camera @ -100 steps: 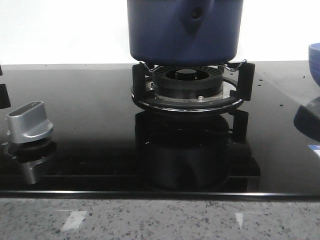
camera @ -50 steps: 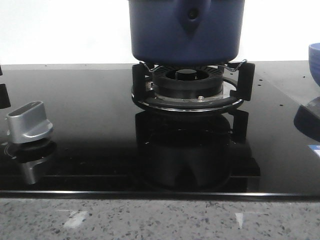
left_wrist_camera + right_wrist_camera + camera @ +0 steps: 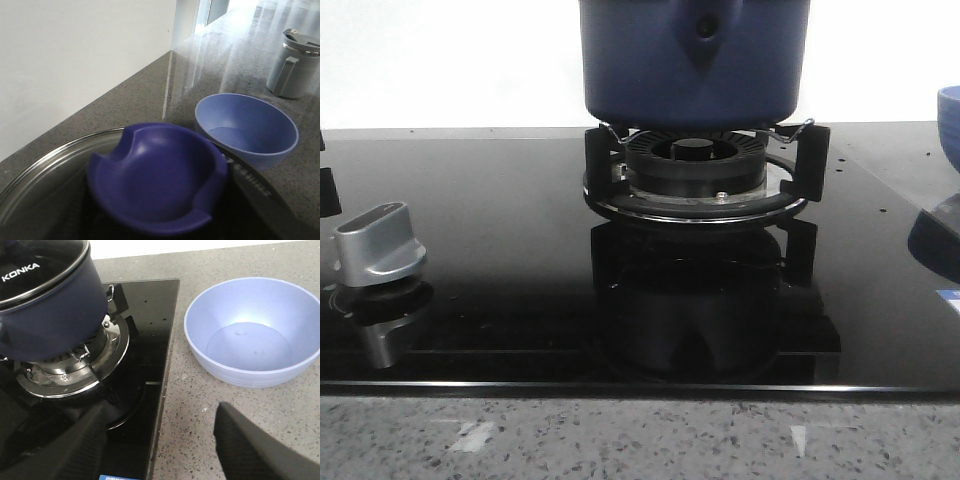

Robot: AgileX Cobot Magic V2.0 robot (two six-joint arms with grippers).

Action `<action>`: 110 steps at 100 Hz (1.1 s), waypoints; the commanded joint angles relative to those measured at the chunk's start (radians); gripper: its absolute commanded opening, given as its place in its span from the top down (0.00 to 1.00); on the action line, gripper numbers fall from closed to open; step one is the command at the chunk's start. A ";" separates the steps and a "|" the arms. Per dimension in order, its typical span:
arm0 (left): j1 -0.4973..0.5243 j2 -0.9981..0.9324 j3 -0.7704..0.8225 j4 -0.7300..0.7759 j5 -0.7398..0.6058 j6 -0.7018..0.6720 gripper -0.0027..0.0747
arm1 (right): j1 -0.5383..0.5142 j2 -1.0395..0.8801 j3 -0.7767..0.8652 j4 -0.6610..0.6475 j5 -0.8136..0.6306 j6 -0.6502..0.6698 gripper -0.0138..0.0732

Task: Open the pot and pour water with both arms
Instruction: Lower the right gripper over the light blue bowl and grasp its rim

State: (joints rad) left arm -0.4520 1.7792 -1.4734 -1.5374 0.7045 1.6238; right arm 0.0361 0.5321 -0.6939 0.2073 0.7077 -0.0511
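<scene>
The left hand's state I cannot tell, close over the lid knob (image 3: 157,177). The pot (image 3: 695,60) sits on the burner (image 3: 695,170): lift straight up. The right hand (image 3: 160,442) hangs unclenched near the bowl (image 3: 252,330).

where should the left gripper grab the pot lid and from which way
By the dark blue knob in the middle of the glass lid, coming straight down from above. The knob stands up from the smooth, domed lid and has notched sides that fingers could probably close across; the glass itself offers no hold. The pot sits upright on the burner, so a vertical lift should clear it.
</scene>
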 commanded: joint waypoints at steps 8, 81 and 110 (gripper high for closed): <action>-0.002 -0.045 -0.042 -0.064 0.014 -0.001 0.60 | -0.001 0.015 -0.032 -0.006 -0.056 -0.008 0.35; 0.100 -0.208 -0.042 -0.047 0.043 -0.005 0.49 | -0.060 0.375 -0.337 -0.294 0.141 0.168 0.36; 0.236 -0.257 -0.042 -0.045 0.117 -0.012 0.49 | -0.175 0.647 -0.480 -0.323 0.203 0.178 0.36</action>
State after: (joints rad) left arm -0.2509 1.5874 -1.4749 -1.5040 0.7813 1.6220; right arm -0.1041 1.1279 -1.1103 -0.0908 0.9409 0.1254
